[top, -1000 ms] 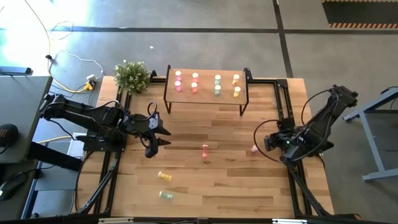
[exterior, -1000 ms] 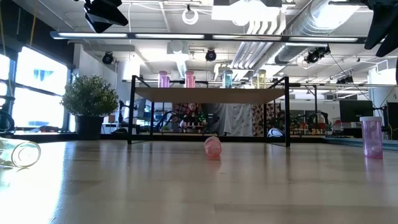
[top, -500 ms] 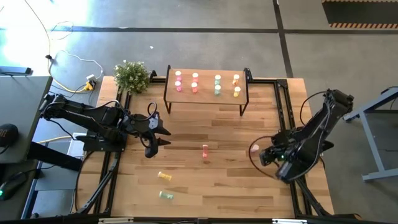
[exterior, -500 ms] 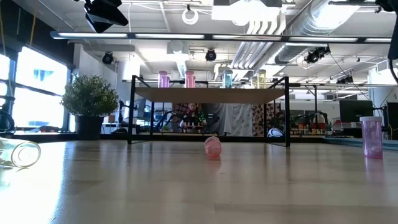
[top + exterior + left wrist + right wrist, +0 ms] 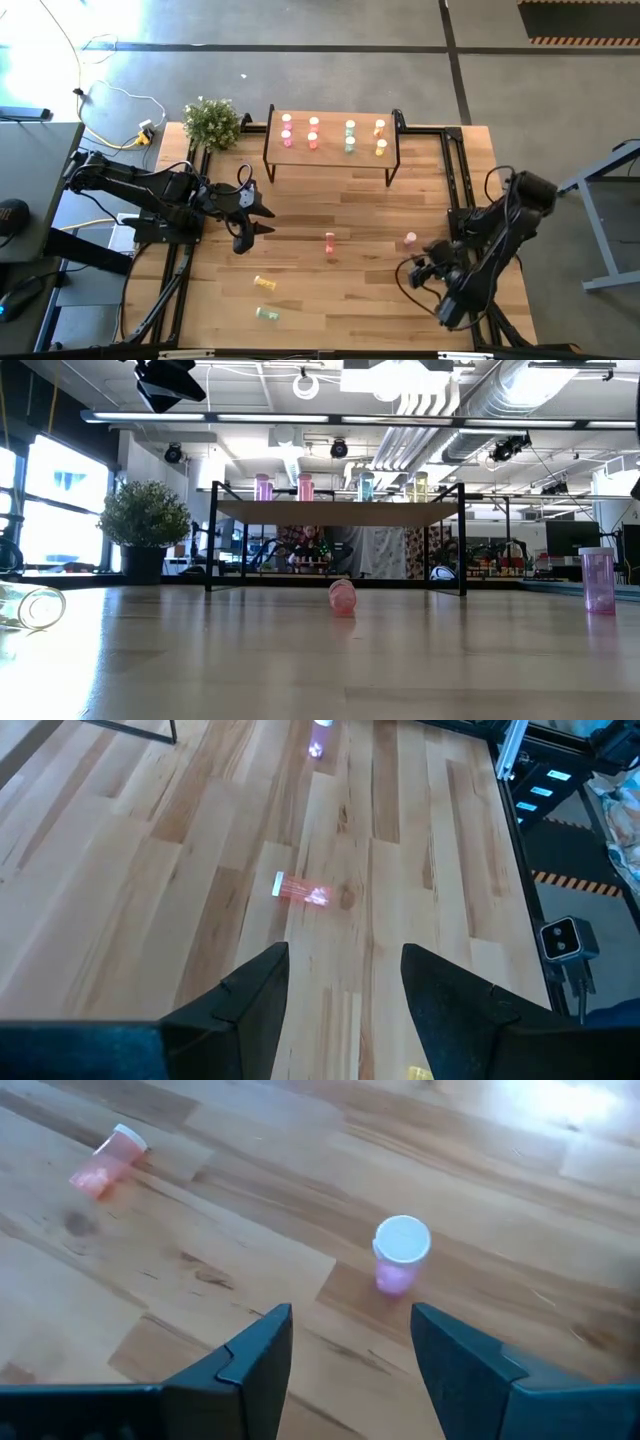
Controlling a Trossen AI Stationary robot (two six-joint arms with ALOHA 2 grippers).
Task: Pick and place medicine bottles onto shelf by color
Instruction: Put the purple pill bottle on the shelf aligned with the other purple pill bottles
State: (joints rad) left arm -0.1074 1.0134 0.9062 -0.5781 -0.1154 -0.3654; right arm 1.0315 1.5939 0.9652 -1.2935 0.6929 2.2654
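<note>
right gripper (image 5: 412, 277) low over the table's right front, arm folded back to the edge, fingers apart, holding nothing. upright pink bottle (image 5: 410, 240) stands just ahead of it, apart. red-orange bottle (image 5: 330, 243) lies mid-table. left gripper (image 5: 262, 220) hovers left of centre, arm stretched out level, open, empty. shelf (image 5: 330, 150) holds eight bottles.
</note>
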